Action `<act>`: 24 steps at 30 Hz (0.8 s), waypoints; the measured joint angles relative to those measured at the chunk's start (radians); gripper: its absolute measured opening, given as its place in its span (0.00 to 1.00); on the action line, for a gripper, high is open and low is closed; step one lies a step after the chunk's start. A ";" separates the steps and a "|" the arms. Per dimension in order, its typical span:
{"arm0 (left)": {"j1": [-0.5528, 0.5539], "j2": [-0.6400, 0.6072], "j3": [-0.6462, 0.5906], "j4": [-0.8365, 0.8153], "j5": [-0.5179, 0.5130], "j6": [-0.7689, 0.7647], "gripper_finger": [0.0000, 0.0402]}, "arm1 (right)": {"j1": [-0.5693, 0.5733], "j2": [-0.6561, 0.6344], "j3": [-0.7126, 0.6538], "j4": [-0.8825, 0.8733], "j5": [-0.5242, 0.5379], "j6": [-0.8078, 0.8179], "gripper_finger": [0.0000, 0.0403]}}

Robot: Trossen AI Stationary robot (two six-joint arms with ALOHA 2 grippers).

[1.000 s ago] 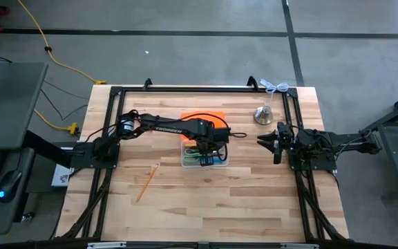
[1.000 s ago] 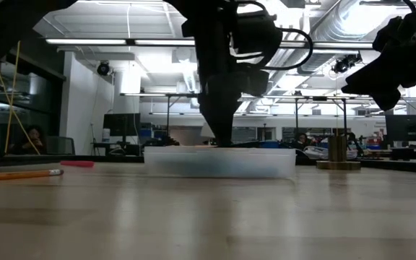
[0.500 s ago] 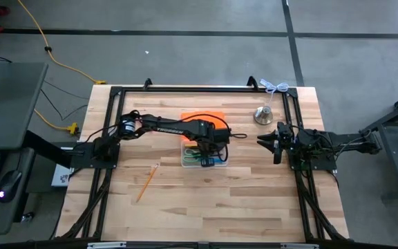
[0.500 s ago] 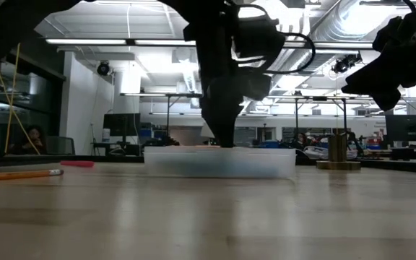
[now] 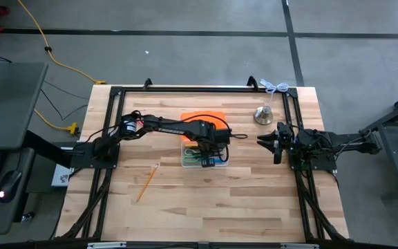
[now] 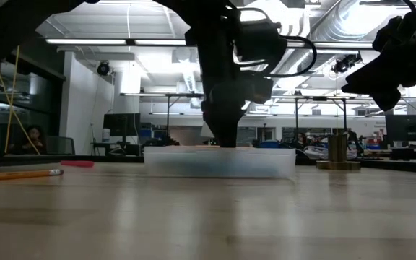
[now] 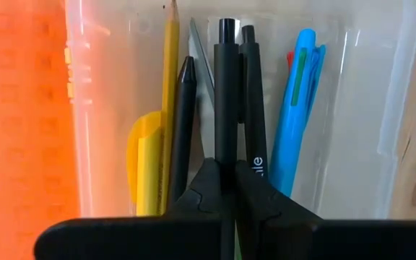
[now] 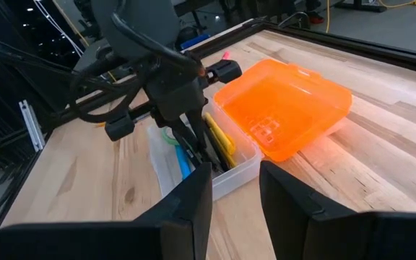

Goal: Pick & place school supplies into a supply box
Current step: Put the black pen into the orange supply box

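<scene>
1. The left tool sits at the centre of the high view, lowered into the supply box. In the left wrist view its fingers are pinched on a black pen, which stands lengthwise in the clear tray.
2. The supply box lies at the middle of the counter; its orange lid is folded open flat toward the top of the high view, touching the tray.
3. In the left wrist view the tray holds, from frame left to frame right: a yellow piece, a yellow pencil beside it, a thinner black pen, the held pen, another black pen just beside it, and a blue pen near the far wall.
4. One wooden pencil lies apart on the counter, lower left of the box in the high view; the low view shows it at the left edge.
5. The right tool hangs at centre right of the high view, well apart from the box, fingers spread and empty.
6. A silver bell-shaped object stands at upper right, near the right tool.
</scene>
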 joint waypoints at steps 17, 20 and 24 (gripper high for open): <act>0.000 0.000 -0.001 0.016 0.003 -0.008 0.40 | 0.000 0.000 0.000 0.000 0.001 0.000 0.23; 0.000 0.000 -0.001 0.016 -0.001 -0.008 0.43 | 0.000 0.000 0.000 0.000 0.001 0.000 0.23; 0.000 0.000 0.007 -0.008 -0.002 -0.008 0.47 | 0.000 0.000 0.000 0.000 0.001 0.000 0.23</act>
